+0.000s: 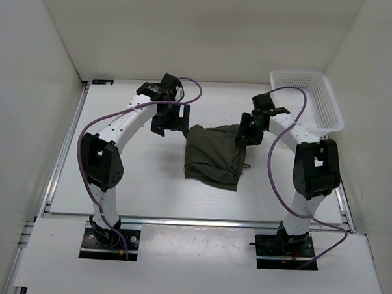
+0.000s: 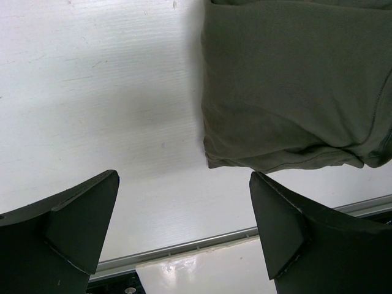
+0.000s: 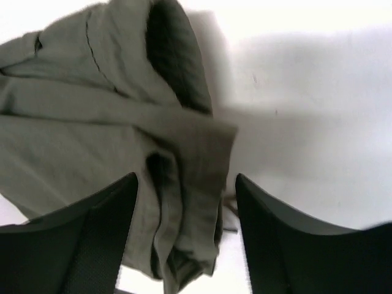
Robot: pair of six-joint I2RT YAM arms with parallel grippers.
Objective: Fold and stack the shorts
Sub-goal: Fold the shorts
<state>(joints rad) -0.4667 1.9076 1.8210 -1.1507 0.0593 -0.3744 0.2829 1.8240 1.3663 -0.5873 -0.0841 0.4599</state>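
Observation:
The dark olive-green shorts [image 1: 212,154] lie folded in a rumpled rectangle in the middle of the white table. My left gripper [image 1: 171,123] hovers just off their far left corner. Its jaws stand wide open over bare table [image 2: 184,177], and the shorts' edge [image 2: 294,79] lies ahead and to the right. My right gripper [image 1: 245,133] is over the shorts' far right edge. In the right wrist view its jaws [image 3: 187,177] stand apart on either side of a bunched fold of the shorts [image 3: 92,122], without pinching it.
A white mesh basket [image 1: 297,74] stands at the back right corner, behind the right arm. White walls enclose the table on three sides. A metal rail [image 2: 202,242] runs along the table's near edge.

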